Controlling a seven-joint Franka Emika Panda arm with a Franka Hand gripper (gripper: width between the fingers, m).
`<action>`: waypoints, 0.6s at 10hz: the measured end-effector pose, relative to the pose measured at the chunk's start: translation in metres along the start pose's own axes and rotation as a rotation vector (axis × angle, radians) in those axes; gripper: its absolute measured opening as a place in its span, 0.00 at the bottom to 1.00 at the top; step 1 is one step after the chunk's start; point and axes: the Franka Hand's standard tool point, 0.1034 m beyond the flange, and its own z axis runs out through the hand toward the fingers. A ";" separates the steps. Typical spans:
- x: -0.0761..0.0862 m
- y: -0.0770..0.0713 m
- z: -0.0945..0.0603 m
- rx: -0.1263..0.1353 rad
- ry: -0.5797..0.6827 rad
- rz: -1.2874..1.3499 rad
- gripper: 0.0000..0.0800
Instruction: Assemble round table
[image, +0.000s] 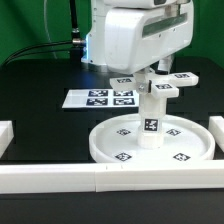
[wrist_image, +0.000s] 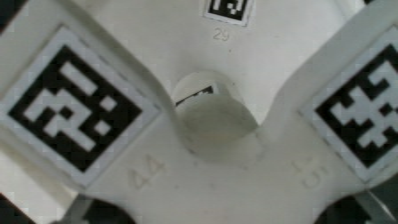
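Observation:
The large rimmed disc (image: 178, 150) lies flat on the black table. The short cylinder leg (image: 150, 124) stands upright in its central hub. The small flat base piece (image: 158, 87), with tags on its arms, sits on top of the leg. My gripper (image: 151, 70) comes down from above and is shut on the base piece. In the wrist view the base piece (wrist_image: 214, 70) fills the picture, with a tag on each side and the leg showing between its arms. The gripper (wrist_image: 217, 208) holds it around its middle, and the fingertips are mostly hidden.
The marker board (image: 100, 98) lies on the exterior view's left behind the disc. White border rails run along the front (image: 100, 180), the exterior view's left (image: 5, 135) and right (image: 217, 130). The arm's white body (image: 135, 35) hangs over the disc.

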 end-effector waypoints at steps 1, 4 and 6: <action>0.000 0.000 0.000 -0.001 0.007 0.102 0.56; 0.002 -0.001 0.000 -0.003 0.025 0.389 0.56; 0.003 -0.001 0.000 -0.001 0.027 0.501 0.56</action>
